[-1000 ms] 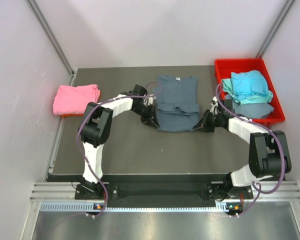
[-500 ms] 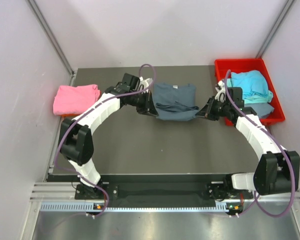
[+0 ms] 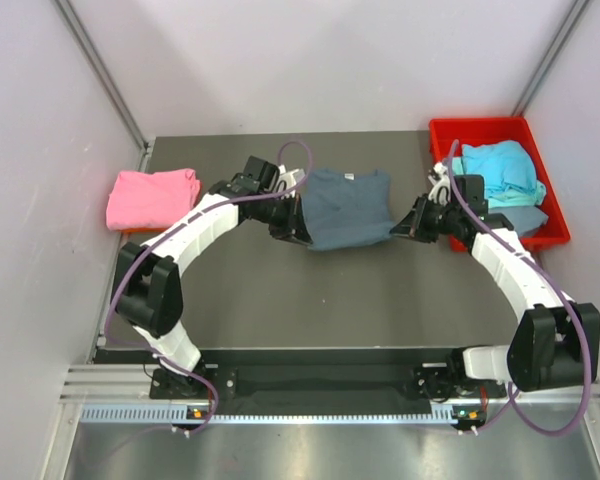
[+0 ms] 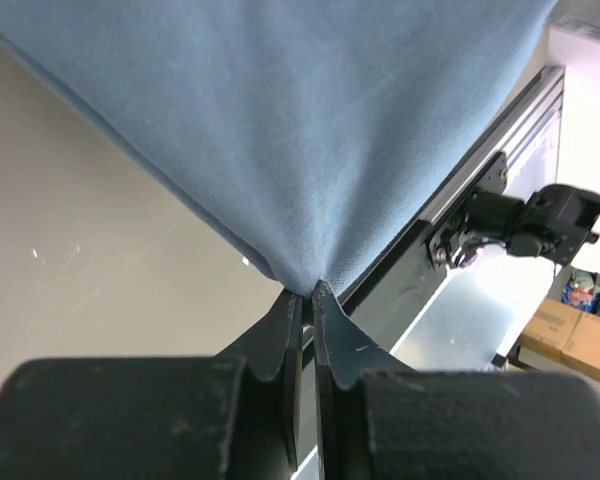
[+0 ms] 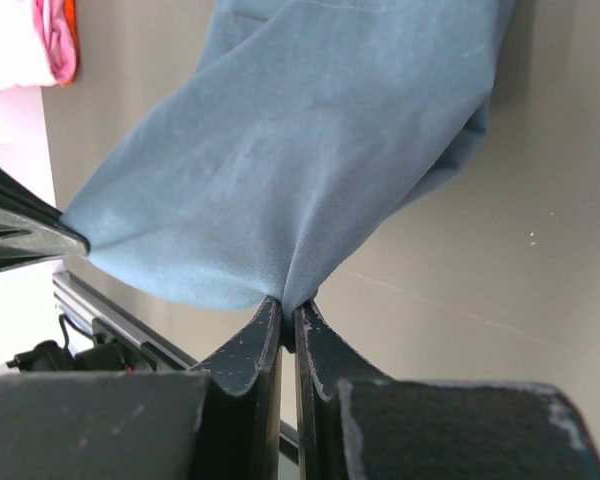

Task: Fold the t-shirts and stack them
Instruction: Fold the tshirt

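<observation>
T-shirt [image 3: 348, 205] nearer, left gripper [image 4: 307, 291] (right gripper [image 5: 288, 306]) pinching

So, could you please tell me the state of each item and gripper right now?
grey shirt, doubled over, near corners pinched.
pink shirt, folded, lying flat.
teal shirts, crumpled in the bin.
left gripper, shut on grey shirt.
right gripper, shut on grey shirt.

Plain pale walls [image 3: 330, 60] close in the dark grey counter [image 3: 380, 300] on three sides, with aluminium struts [image 3: 100, 70] running up the back corners. An aluminium rail [image 3: 100, 385] edges the near side. The light is soft and even.
</observation>
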